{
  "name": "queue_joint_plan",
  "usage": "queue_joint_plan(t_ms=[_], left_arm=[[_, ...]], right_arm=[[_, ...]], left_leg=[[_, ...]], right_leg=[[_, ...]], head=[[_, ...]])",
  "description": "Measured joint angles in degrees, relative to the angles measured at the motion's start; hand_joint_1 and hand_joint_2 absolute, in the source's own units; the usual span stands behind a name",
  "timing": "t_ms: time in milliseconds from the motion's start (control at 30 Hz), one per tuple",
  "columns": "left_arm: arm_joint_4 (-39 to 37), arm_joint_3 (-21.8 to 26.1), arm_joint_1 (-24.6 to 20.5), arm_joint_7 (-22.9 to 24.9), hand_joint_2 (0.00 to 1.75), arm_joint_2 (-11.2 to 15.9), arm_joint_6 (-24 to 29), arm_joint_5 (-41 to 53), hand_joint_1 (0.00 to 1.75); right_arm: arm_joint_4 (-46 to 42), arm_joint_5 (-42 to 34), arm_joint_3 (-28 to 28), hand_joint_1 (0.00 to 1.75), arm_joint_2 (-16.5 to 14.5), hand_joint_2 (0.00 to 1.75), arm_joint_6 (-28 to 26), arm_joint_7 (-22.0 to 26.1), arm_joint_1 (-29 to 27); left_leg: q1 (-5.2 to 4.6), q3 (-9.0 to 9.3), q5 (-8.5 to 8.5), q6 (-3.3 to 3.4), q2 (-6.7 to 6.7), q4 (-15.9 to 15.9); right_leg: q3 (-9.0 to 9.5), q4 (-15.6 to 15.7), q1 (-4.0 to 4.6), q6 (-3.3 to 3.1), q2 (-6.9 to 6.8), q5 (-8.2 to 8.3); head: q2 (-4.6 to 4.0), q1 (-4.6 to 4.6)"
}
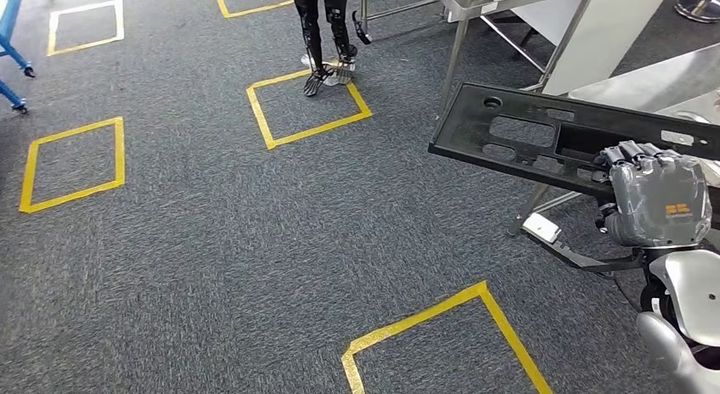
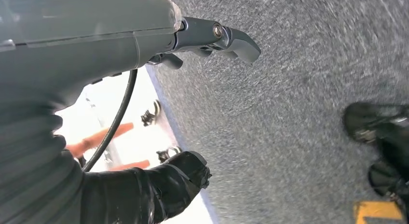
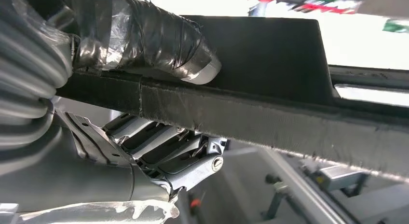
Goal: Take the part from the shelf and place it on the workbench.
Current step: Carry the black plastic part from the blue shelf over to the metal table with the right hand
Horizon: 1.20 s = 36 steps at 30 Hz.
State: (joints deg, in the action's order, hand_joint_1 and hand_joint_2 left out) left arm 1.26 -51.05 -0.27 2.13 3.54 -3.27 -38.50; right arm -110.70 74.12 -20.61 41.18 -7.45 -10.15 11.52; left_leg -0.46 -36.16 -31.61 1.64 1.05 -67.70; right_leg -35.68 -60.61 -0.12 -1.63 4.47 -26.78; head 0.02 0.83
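The part (image 1: 526, 135) is a long flat black plastic panel with cut-outs, held level above the carpet at the right of the head view. My right hand (image 1: 658, 194), wrapped in grey tape, grips its near edge. In the right wrist view the taped thumb (image 3: 149, 38) lies over the part (image 3: 270, 64) and the fingers (image 3: 169, 147) curl under it. My left hand (image 2: 193, 89) hangs over grey carpet with its fingers apart and nothing in it. A metal workbench (image 1: 654, 84) stands just behind the part at the right.
Yellow taped squares (image 1: 307, 109) mark the grey carpet. Another robot's black legs (image 1: 327, 37) stand on one square, far centre. A metal frame table (image 1: 509, 8) is at the back right. A blue cart's legs (image 1: 13, 54) show far left. Dark feet (image 2: 381, 137) appear beside the left hand.
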Motion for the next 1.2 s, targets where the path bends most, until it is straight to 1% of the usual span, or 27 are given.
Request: queue_joint_plan(t_ms=[67,100,167,200,267,333,367,400,433,467,533,567,600,633,700,733,767,833,867,900,933,967,1000,1067,1100,1133,1200], left_arm=[[-0.1,-0.2,0.0,0.1,1.75,0.1,0.0,-0.1,0.00],[-0.1,-0.2,0.0,0.1,1.75,0.2,0.0,-0.1,0.00],[-0.1,-0.3,-0.1,0.2,1.75,0.2,0.0,-0.1,0.00],[-0.1,-0.3,-0.3,0.2,1.75,0.2,0.0,-0.2,0.00],[-0.1,-0.4,-0.3,0.2,1.75,0.1,0.0,-0.3,0.00],[-0.1,-0.4,-0.2,0.2,1.75,0.1,0.0,-0.3,0.00],[-0.1,-0.5,-0.1,0.2,1.75,0.1,0.0,-0.3,0.00],[-0.1,-0.5,0.0,0.2,1.75,0.1,0.0,-0.3,0.00],[-0.1,-0.6,0.0,0.3,1.75,0.1,0.0,-0.3,0.00],[-0.1,-0.7,0.0,0.4,1.75,0.0,0.0,-0.4,0.00],[-0.2,-0.9,0.0,0.6,1.75,0.1,0.0,-0.4,0.00],[-0.2,-1.0,0.0,0.8,1.75,0.2,0.0,-0.4,0.00],[-0.2,-1.0,0.0,0.9,1.75,0.2,0.0,-0.5,0.00],[-0.2,-1.1,-0.1,1.1,1.75,0.3,0.0,-0.5,0.00],[-0.1,-1.3,-0.3,1.4,1.75,0.1,0.1,-0.6,0.00],[-0.1,-1.3,-0.3,1.6,1.75,0.1,0.1,-0.6,0.00],[-0.1,-1.4,-0.4,1.8,1.75,0.0,0.2,-0.6,0.00],[-0.1,-1.5,-0.4,2.2,1.75,0.0,0.3,-0.7,0.00],[-0.1,-1.6,-0.4,2.3,1.75,0.0,0.4,-0.7,0.00],[-0.1,-1.7,-0.3,2.6,1.75,0.0,0.6,-0.7,0.00],[-0.1,-1.8,-0.3,2.9,1.75,0.0,0.8,-0.6,0.00],[-0.1,-1.9,-0.3,3.2,1.75,-0.1,1.0,-0.5,0.00],[-0.1,-2.0,-0.3,3.5,1.75,-0.1,1.2,-0.5,0.00],[-0.2,-2.2,-0.3,4.0,1.75,0.0,1.4,-0.4,0.00],[-0.2,-2.3,-0.3,4.2,1.75,0.0,1.5,-0.4,0.00],[-0.2,-2.4,-0.3,4.3,1.75,0.0,1.5,-0.4,0.00],[-0.2,-2.7,-0.5,4.6,1.75,-0.1,1.4,-0.5,0.00]], right_arm=[[0.2,1.0,0.0,1.75,0.5,1.75,-0.4,-0.4,-0.4],[0.4,1.2,-0.1,1.75,0.7,1.75,-0.6,-0.4,-0.7],[0.6,1.3,-0.1,1.75,1.0,1.75,-0.7,-0.5,-1.2],[0.7,1.3,-0.1,1.75,1.2,1.75,-0.7,-0.5,-1.5],[0.8,1.2,-0.1,1.75,1.7,1.75,-0.7,-0.5,-1.6],[1.0,0.9,-0.1,1.75,2.0,1.75,-0.8,-0.5,-1.7],[1.2,0.7,-0.1,1.75,2.0,1.75,-0.8,-0.6,-2.0],[1.4,0.6,-0.1,1.75,2.0,1.75,-0.8,-0.6,-2.5],[1.5,0.4,0.0,1.75,2.0,1.75,-0.8,-0.6,-2.9],[1.6,0.3,0.1,1.75,2.1,1.75,-0.8,-0.6,-3.3],[1.8,0.2,0.5,1.75,2.3,1.75,-0.8,-0.7,-3.8],[1.9,0.2,0.7,1.75,2.4,1.75,-0.9,-0.7,-3.9],[2.0,0.2,0.9,1.75,2.5,1.75,-0.9,-0.7,-4.1],[2.0,0.2,1.1,1.75,2.6,1.75,-0.9,-0.8,-4.4],[2.1,0.2,1.4,1.75,2.7,1.75,-1.0,-1.0,-4.9],[2.1,0.2,1.6,1.75,2.8,1.75,-1.0,-1.0,-5.1],[2.1,0.2,1.7,1.75,2.8,1.75,-1.0,-1.1,-5.2],[2.1,0.2,2.1,1.75,2.8,1.75,-1.1,-1.1,-5.3],[2.1,0.1,2.2,1.75,2.8,1.75,-1.2,-1.1,-5.4],[2.1,-0.2,2.3,1.75,2.7,1.75,-1.2,-1.0,-5.5],[2.2,-0.5,2.3,1.75,2.6,1.75,-1.2,-0.9,-5.7],[2.2,-0.7,2.4,1.75,2.5,1.75,-1.2,-0.8,-5.8],[2.2,-0.9,2.5,1.75,2.4,1.75,-1.2,-0.7,-5.8],[2.3,-1.1,2.7,1.75,2.1,1.75,-1.3,-0.5,-5.9],[2.3,-1.2,2.8,1.75,2.0,1.75,-1.3,-0.5,-6.0],[2.4,-1.2,2.8,1.75,1.8,1.75,-1.3,-0.5,-6.0],[2.6,-1.5,2.9,1.75,1.5,1.75,-1.3,-0.3,-6.2]], left_leg=[[-0.44,3.13,2.73,1.21,2.29,6.8],[-0.56,3.96,3.11,1.59,3.01,8.5],[-0.69,4.61,3.37,1.88,2.43,9.6],[-0.61,5.06,3.85,1.88,1.69,10.6],[-0.32,6.12,5.00,1.91,0.09,13.1],[-0.12,6.65,5.42,1.89,-1.39,14.2],[-0.05,6.69,5.35,1.81,-2.16,14.2],[0.07,6.68,5.18,1.63,-2.88,14.1],[0.26,6.65,4.92,1.37,-3.59,13.8],[0.52,6.58,4.54,1.01,-4.29,13.3],[0.90,6.39,3.45,0.02,-5.53,11.8],[0.93,6.33,2.88,-0.51,-6.04,11.1],[0.83,6.37,2.43,-0.96,-6.45,10.6],[0.68,6.48,2.16,-1.29,-6.88,10.3],[0.80,6.76,1.70,-1.77,-7.45,10.1],[0.95,6.62,1.04,-1.98,-6.78,9.5],[1.10,5.97,-0.24,-2.13,-5.49,7.9],[1.17,2.93,-3.98,-2.14,-2.50,1.2],[1.13,0.86,-5.64,-2.02,-1.82,-2.9],[1.06,-0.81,-6.36,-1.82,-1.56,-6.0],[0.96,-1.64,-5.86,-1.48,-1.44,-7.1],[0.82,-1.45,-4.30,-1.03,-1.24,-5.9],[0.61,-0.23,-1.94,-0.47,-0.71,-2.5],[0.27,2.88,1.80,0.70,2.18,5.3],[0.14,3.99,2.70,1.03,3.35,7.8],[0.05,4.51,2.88,1.19,4.04,8.9],[0.08,4.90,3.22,1.22,2.90,9.7]], right_leg=[[-0.11,0.0,-0.19,0.12,1.32,0.18],[-0.20,0.1,-0.45,0.32,1.96,0.31],[-0.27,0.6,-0.85,1.03,3.25,0.74],[-0.28,0.8,-0.83,1.32,3.18,0.79],[-1.13,-0.9,-0.40,1.87,0.57,-0.69],[-3.73,-6.5,-0.44,2.38,-2.82,-4.09],[-5.14,-9.6,-0.75,2.75,-3.51,-5.42],[-5.96,-11.5,-1.14,3.15,-3.89,-5.87],[-5.81,-11.5,-1.55,3.63,-4.22,-5.29],[-4.53,-9.4,-1.93,4.18,-4.70,-3.80],[-0.67,-2.5,-2.33,5.12,-6.66,-0.82],[0.61,-0.2,-2.28,5.00,-7.30,-0.11],[1.08,0.7,-2.14,4.61,-7.60,-0.07],[0.92,0.4,-1.89,3.99,-7.26,-0.31],[0.72,0.4,-1.99,2.90,-6.02,-0.36],[0.71,0.4,-2.05,2.50,-5.45,-0.30],[0.71,0.5,-2.13,2.14,-4.89,-0.20],[0.66,0.6,-2.01,1.73,-3.85,-0.09],[0.61,0.6,-1.85,1.62,-3.26,-0.07],[0.61,0.6,-1.64,1.54,-2.59,-0.07],[0.63,0.6,-1.42,1.48,-1.84,-0.07],[0.67,0.5,-1.22,1.45,-1.06,-0.06],[0.71,0.5,-1.09,1.44,-0.27,-0.06],[0.68,0.5,-1.13,1.53,1.12,0.04],[0.59,0.6,-1.27,1.68,1.76,0.13],[0.47,0.7,-1.47,1.91,2.37,0.27],[0.28,1.0,-1.72,2.57,3.47,0.63]], head=[[0.00,-0.02],[-0.01,-0.01],[0.00,0.03],[-0.01,0.01],[0.00,-0.06],[0.00,-0.11],[0.00,-0.10],[0.00,-0.10],[-0.01,-0.09],[-0.01,-0.09],[0.00,-0.12],[0.00,-0.14],[0.00,-0.09],[0.00,-0.04],[0.00,0.09],[0.00,0.08],[0.00,0.09],[0.00,0.10],[0.00,0.11],[0.00,0.11],[0.00,0.11],[0.00,0.11],[0.00,0.11],[0.00,0.08],[0.00,0.10],[0.00,0.12],[0.00,0.20]])
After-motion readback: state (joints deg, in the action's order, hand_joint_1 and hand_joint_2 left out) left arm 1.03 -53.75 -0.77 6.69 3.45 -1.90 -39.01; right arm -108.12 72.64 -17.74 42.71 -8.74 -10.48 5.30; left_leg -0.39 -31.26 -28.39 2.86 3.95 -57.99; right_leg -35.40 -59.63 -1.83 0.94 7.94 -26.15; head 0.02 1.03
